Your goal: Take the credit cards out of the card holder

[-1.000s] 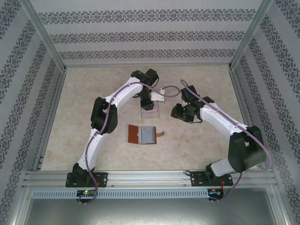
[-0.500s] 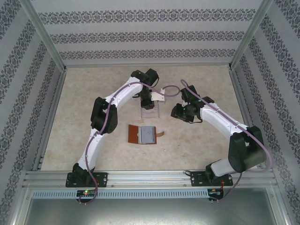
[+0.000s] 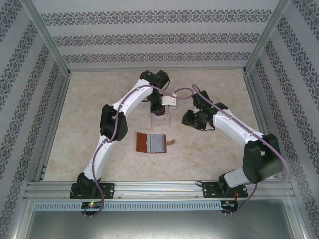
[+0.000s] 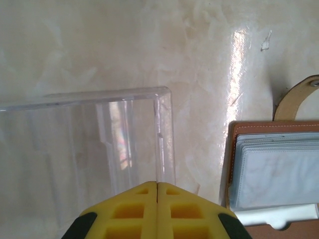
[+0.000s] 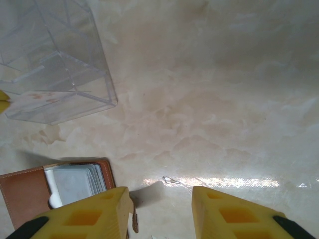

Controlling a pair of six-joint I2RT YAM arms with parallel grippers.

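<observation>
The card holder [image 3: 143,142] lies open on the table, a brown wallet with grey-blue pockets [image 4: 279,172] and a snap tab [image 4: 289,102]. A white notched strip runs beside its pockets, the same strip showing in the left wrist view. A pale card with pinkish print [image 5: 37,97] rests inside the clear acrylic rack [image 3: 164,121]. My left gripper [image 4: 157,185] hovers over the rack's near corner, shut with nothing showing between its yellow fingers. To the right of the wallet [image 5: 20,194], my right gripper [image 5: 159,194] hangs open above bare table.
The clear rack [image 4: 89,149] stands just beyond the wallet, mid-table. Patterned walls with metal posts enclose the table [image 3: 89,99] on three sides. Bare marbled surface spreads left and right of the arms.
The left arm's wrist has shifted slightly back and to the right above the rack. The right arm and the wallet have not moved.
</observation>
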